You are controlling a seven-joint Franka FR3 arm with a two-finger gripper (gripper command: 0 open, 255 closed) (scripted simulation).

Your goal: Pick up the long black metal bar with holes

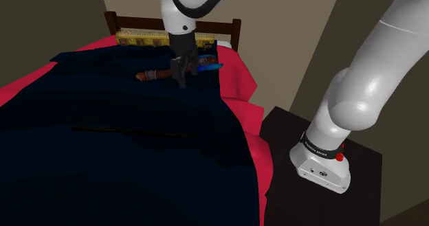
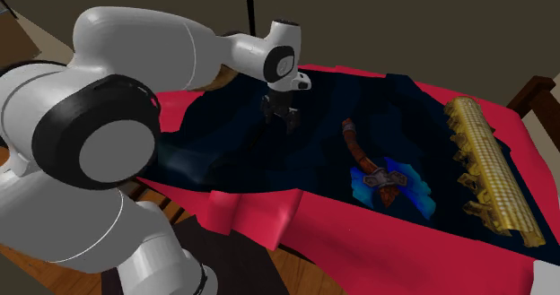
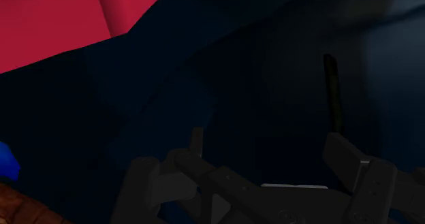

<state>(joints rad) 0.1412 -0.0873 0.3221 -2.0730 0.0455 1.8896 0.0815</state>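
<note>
The gripper [image 1: 181, 80] hangs open, fingers apart, over the blanket [image 1: 103, 97], just beside a dagger [image 1: 152, 75]. The bar [image 1: 124, 130] lies flat mid-blanket, well apart, bare cloth all round, clear of the red sheet [image 1: 258, 156] edge.

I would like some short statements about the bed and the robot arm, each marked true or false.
1. The hand is open over the dark blue blanket. True.
2. The hand holds the black bar. False: the bar lies on the blanket, apart from the hand.
3. A golden object lies near the wooden headboard. True.
4. The brown object lies on the floor. False: it lies on the blanket.
</note>
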